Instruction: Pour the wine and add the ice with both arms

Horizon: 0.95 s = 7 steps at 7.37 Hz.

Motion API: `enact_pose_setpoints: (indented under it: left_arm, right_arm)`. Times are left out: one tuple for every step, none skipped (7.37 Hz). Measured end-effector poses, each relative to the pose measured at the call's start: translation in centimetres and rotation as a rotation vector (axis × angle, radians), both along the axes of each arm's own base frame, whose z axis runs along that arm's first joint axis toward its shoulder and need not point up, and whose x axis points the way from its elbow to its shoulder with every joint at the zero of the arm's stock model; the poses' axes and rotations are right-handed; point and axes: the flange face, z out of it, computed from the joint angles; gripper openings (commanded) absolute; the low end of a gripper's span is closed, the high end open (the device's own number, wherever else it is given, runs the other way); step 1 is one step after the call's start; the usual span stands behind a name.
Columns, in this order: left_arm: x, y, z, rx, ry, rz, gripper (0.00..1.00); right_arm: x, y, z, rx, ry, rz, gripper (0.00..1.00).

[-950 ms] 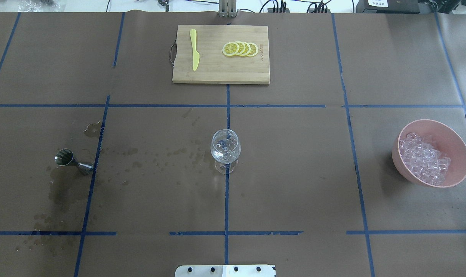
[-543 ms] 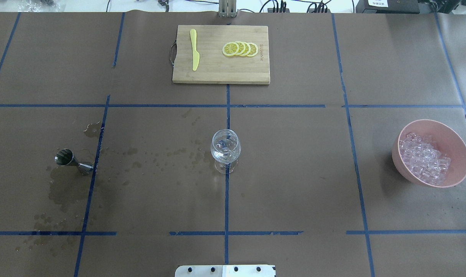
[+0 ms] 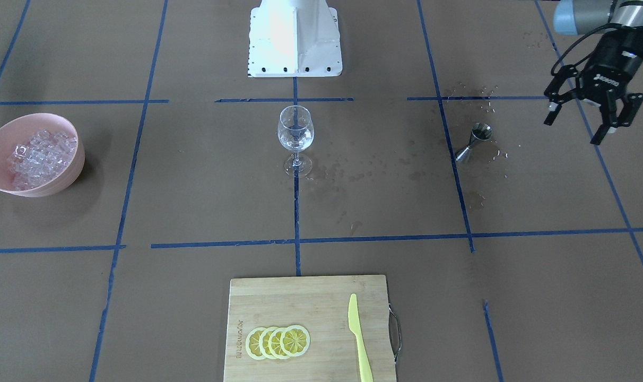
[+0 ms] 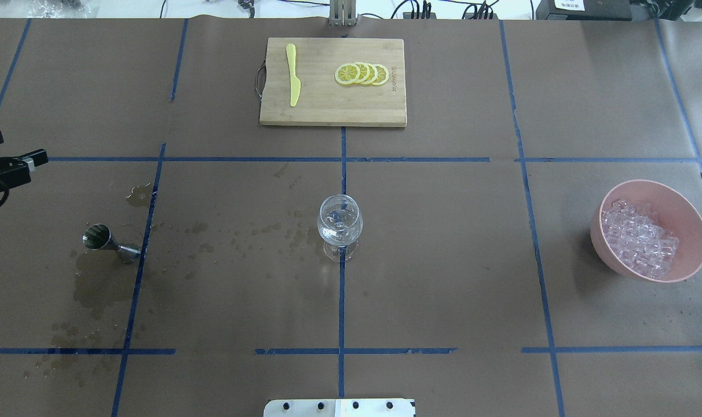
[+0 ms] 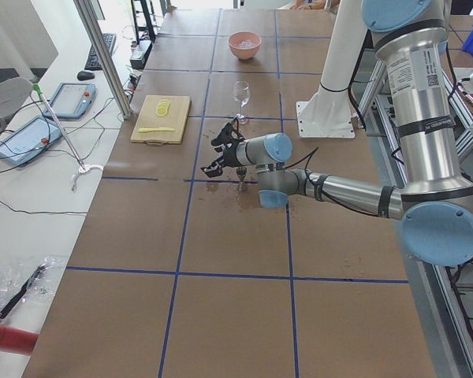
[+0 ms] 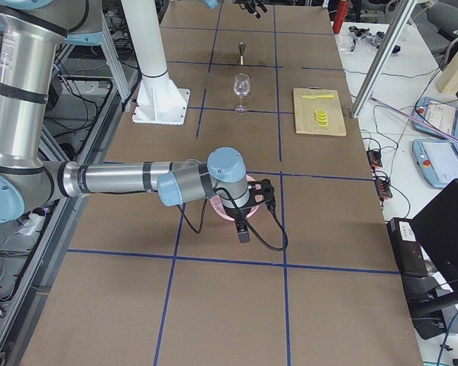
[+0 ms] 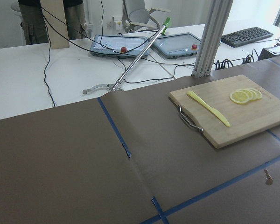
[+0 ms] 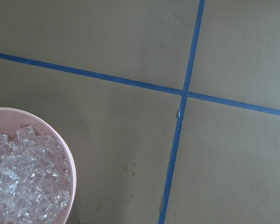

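Observation:
A stemmed wine glass (image 4: 340, 223) stands at the table's middle with a little clear wine in it; it also shows in the front view (image 3: 295, 132). A small steel jigger (image 4: 105, 240) stands to its left among wet stains. A pink bowl (image 4: 694, 215) at the right holds a heap of ice cubes (image 4: 637, 240), also seen in the right wrist view (image 8: 23, 182). My left gripper (image 3: 572, 132) is open and empty, in the air beyond and left of the jigger (image 3: 475, 139). My right gripper (image 6: 250, 206) hovers by the bowl; it is open.
A bamboo cutting board (image 4: 333, 113) at the far middle carries a yellow plastic knife (image 4: 293, 75) and several lemon slices (image 4: 362, 74). Wet patches (image 4: 96, 284) spread around the jigger and toward the glass. The white base block (image 3: 295, 37) stands at the near edge.
My left gripper has come into the overhead view at its left edge. The glass, jigger and bowl have not moved.

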Motion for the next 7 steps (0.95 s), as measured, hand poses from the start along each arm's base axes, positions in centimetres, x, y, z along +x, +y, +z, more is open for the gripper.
enact_pose_setpoints:
  left_arm:
    - [3.0,1.5,0.0,0.004,0.003,-0.053,1.00]
    - [5.3,3.0,0.1,0.014,-0.001,-0.098,1.00]
    - [7.4,4.7,0.2,0.024,-0.004,-0.141,1.00]
    - [9.4,6.3,0.9,0.027,-0.010,-0.181,1.00]
    - [11.1,8.0,2.2,0.026,-0.020,-0.214,1.00]
    - [12.7,9.5,3.5,0.024,-0.024,-0.239,1.00]
    - [13.8,10.6,4.5,0.023,-0.023,-0.254,1.00]
  right_arm:
    - [0.0,0.0,0.0,0.000,0.000,0.000,1.00]
    - [0.0,0.0,0.0,-0.001,0.000,0.000,1.00]
    - [0.0,0.0,0.1,-0.001,0.000,0.000,1.00]
    - [0.0,0.0,0.1,-0.002,0.000,0.000,1.00]
    - [0.0,0.0,0.2,-0.003,0.000,0.001,1.00]
    - [0.0,0.1,0.2,-0.005,0.000,0.001,1.00]
    - [0.0,0.1,0.2,-0.005,0.000,0.000,1.00]
